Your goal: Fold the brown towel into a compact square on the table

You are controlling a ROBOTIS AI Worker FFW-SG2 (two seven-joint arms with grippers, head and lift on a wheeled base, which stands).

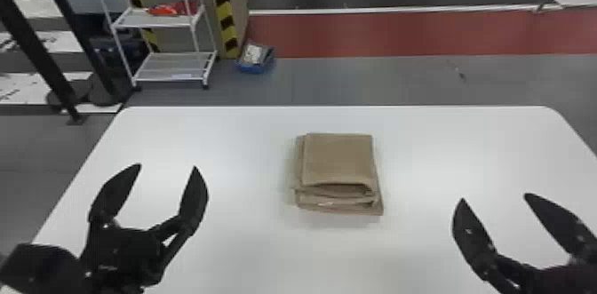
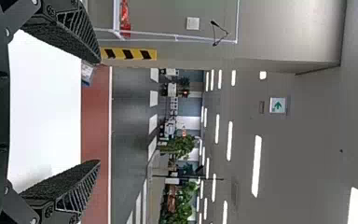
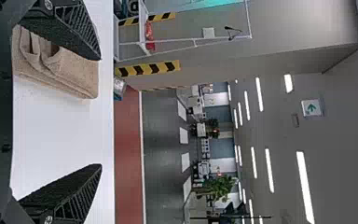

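The brown towel (image 1: 340, 160) lies folded in a thick, near-square stack at the middle of the white table, its layered folds facing the robot and a lower layer jutting slightly at the near right corner. Left of it, my left gripper (image 1: 168, 166) stands open above the table, holding nothing. On the towel's right, my right gripper (image 1: 494, 196) is open too, apart from the cloth. The left wrist view shows the left gripper (image 2: 98, 112) with its fingers wide apart. In the right wrist view, one finger of the right gripper (image 3: 100, 112) partly covers the towel (image 3: 63, 67).
The white table (image 1: 422, 151) has rounded far corners. On the floor past it stand a white wire shelf (image 1: 171, 66) at the left, a striped pillar and a small blue bin (image 1: 255, 58).
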